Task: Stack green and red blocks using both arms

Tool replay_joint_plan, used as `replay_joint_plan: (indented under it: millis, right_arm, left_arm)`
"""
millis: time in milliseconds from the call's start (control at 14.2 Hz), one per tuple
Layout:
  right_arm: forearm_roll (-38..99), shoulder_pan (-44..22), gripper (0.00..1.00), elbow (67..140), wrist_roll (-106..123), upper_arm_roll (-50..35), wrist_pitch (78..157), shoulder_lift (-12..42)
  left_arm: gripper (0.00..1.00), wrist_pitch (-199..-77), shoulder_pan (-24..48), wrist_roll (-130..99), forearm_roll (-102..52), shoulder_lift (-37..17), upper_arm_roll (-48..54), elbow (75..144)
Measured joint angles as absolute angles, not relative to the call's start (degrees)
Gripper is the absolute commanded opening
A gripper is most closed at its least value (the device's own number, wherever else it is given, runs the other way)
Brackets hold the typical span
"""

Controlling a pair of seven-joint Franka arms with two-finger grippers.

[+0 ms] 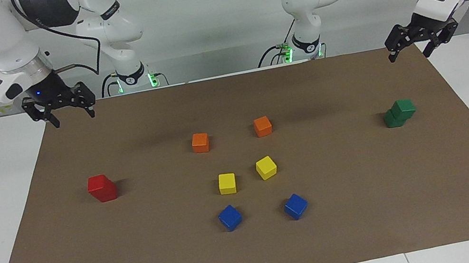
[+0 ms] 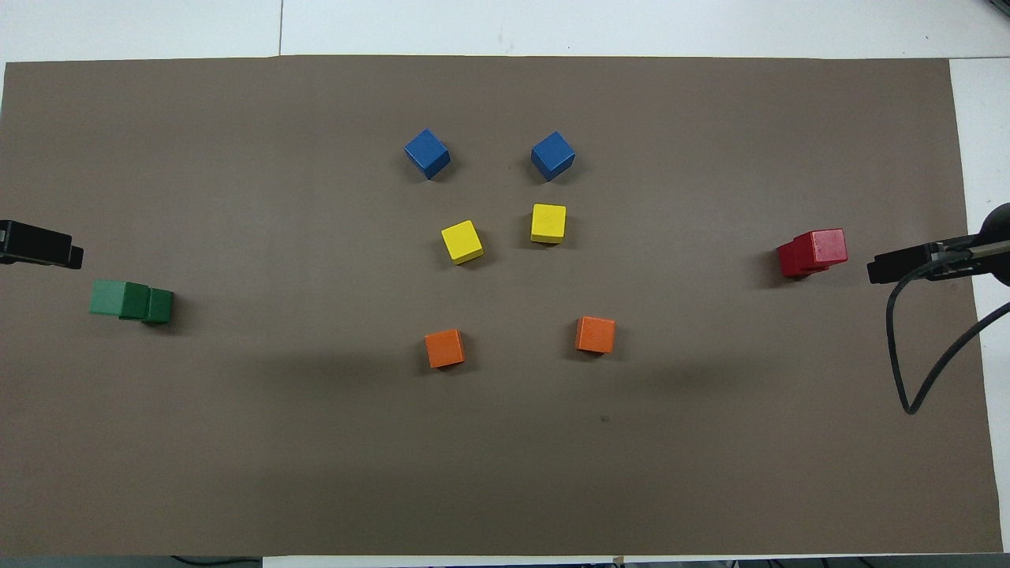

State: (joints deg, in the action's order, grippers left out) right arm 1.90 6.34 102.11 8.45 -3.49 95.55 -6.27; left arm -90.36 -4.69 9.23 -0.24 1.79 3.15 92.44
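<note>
Two red blocks (image 1: 102, 187) stand stacked one on the other, slightly offset, on the brown mat toward the right arm's end; the stack also shows in the overhead view (image 2: 813, 252). Two green blocks (image 1: 399, 113) stand stacked, the upper one shifted a little, toward the left arm's end; the overhead view shows them too (image 2: 130, 300). My right gripper (image 1: 73, 118) is open and empty, raised over the mat's edge at its own end. My left gripper (image 1: 409, 56) is open and empty, raised over the mat's edge at its end. Neither touches a block.
In the middle of the mat (image 1: 256, 253) lie two orange cubes (image 1: 200, 143) (image 1: 262, 126), two yellow cubes (image 1: 227, 184) (image 1: 266, 167) and two blue cubes (image 1: 230, 217) (image 1: 296, 206), each alone. A black cable (image 2: 923, 347) hangs by the right arm.
</note>
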Motion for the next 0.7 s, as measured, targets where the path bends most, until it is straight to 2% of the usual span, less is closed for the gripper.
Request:
replay_joint_plan:
  millis: [422,633,703]
  right_arm:
    - [1.89,6.35,0.92,100.17,8.37,-3.49,94.16,-4.2]
    - [0.64,6.37,0.94,100.02,8.34,-3.49,93.32,-4.01]
    - [0.28,6.37,0.98,99.97,8.34,-3.49,93.29,-4.0]
  left_arm:
    - [1.0,-90.36,-4.69,9.09,-0.25,1.76,3.1,92.39]
    - [1.0,-90.36,-4.69,9.06,-0.44,1.76,3.1,92.36]
    - [1.0,-90.36,-4.69,9.05,-0.53,1.76,3.09,92.35]
